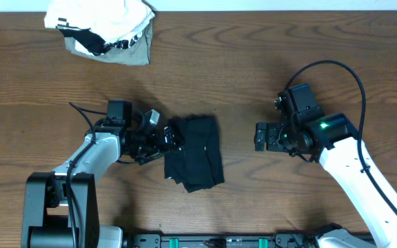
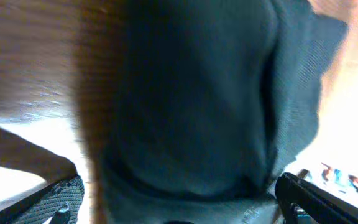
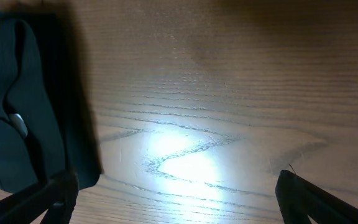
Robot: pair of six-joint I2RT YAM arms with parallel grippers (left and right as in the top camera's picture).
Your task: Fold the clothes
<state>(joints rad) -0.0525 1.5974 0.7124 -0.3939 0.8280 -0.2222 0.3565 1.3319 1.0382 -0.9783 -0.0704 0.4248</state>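
Hovering with its jaws spread wide, the left gripper (image 1: 164, 138) sits at the left edge of the black garment (image 1: 197, 153). Its wrist camera shows both fingers (image 2: 58, 200) flanking dark cloth that fills about the middle half of the view, with nothing pinched between them. The right gripper (image 1: 260, 136) is equally wide apart and empty. It is well off to the garment's right, over bare wood, and its own camera catches only the garment's near edge at the frame's left. The step in hand looks like a grip on that left edge for a further fold, or a last tidy. To do it well, the left fingers should likely go low enough to gather every layer at the edge rather than the top one alone. They should then carry it across in a shallow arc and set it flush with the far side. The right arm could come in to pin that side so the stack does not slide. The garment lies near the middle of the wooden table (image 1: 253, 69) as a compact, slightly skewed rectangle of several layers, with uneven corners at its lower end and soft creases. A small pale patch (image 3: 17, 123) shows among its folds. A white-and-grey bundle (image 1: 102, 31) lies well apart at the table's far left corner.
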